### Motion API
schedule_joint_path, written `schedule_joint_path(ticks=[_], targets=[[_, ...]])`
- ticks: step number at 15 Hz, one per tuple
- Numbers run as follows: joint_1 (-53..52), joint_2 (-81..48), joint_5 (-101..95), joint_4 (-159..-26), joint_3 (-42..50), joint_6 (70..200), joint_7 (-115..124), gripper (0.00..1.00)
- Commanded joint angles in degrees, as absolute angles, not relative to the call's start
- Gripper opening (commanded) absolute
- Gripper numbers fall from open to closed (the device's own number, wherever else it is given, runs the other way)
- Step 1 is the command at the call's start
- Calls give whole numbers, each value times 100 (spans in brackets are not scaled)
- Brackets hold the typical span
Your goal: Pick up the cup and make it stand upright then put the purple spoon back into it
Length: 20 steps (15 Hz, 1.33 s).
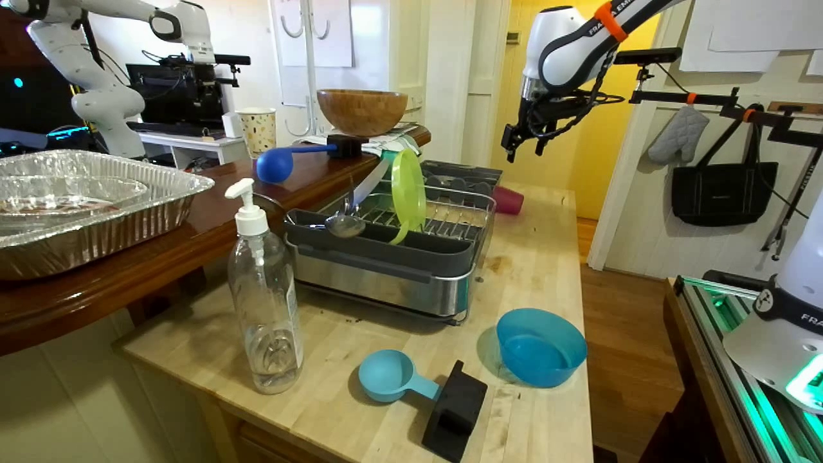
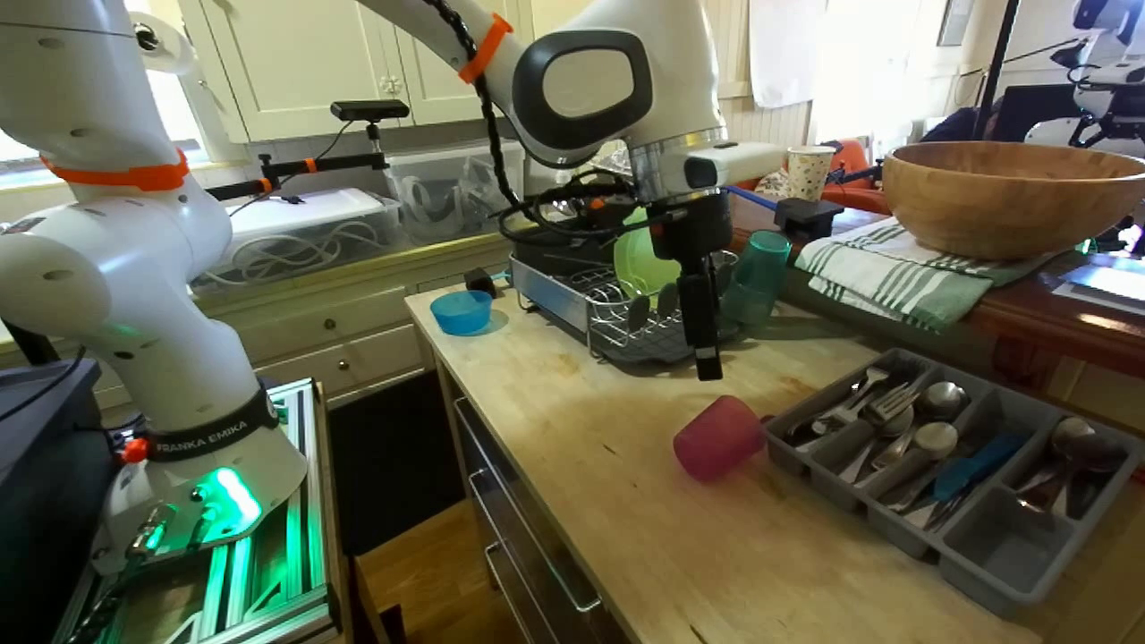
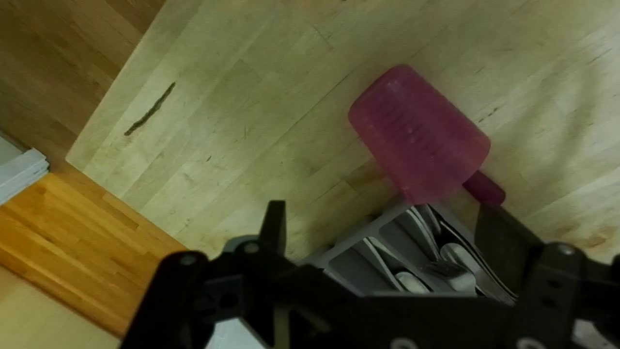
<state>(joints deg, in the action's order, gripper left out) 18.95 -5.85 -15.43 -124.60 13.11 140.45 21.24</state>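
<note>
Closest, along the bottom of the wrist view, the claw (image 3: 380,208) is spread wide. Beyond it, right of the frame's centre, the pink-purple cup (image 3: 419,135) lies on its side on the worktop (image 3: 232,126), its wider end to the lower right; there a short length of the purple spoon (image 3: 484,189) shows past it, the rest hidden. In an exterior view, the grey cutlery tray (image 2: 1006,541) takes the lower right, just beside the cup; whether they touch, I cannot tell. Farther back, near the centre of that frame, the dish rack (image 2: 555,291) carries a lime-green plate (image 2: 637,268), with the blue bowl (image 2: 461,313) to its left.
</note>
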Motion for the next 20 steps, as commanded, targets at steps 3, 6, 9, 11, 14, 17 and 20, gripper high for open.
schedule_joint_path(ticks=[3,6,9,11,14,17,20], targets=[[1544,-1526,-1649,-11581,1613,13438,2421,100],[1404,-1884,-1635,-11191,1709,12963,2520,100],[1302,-2149,-1599,-10852,1769,12553,2649,100],[1259,-2288,-1556,-10678,1797,12413,2758,100],[1245,-2423,-1446,-10561,1803,12475,2897,100],[1242,-2506,-1341,-10539,1791,12623,3030,100],[1216,-2564,-1307,-10535,1794,12709,3131,100]])
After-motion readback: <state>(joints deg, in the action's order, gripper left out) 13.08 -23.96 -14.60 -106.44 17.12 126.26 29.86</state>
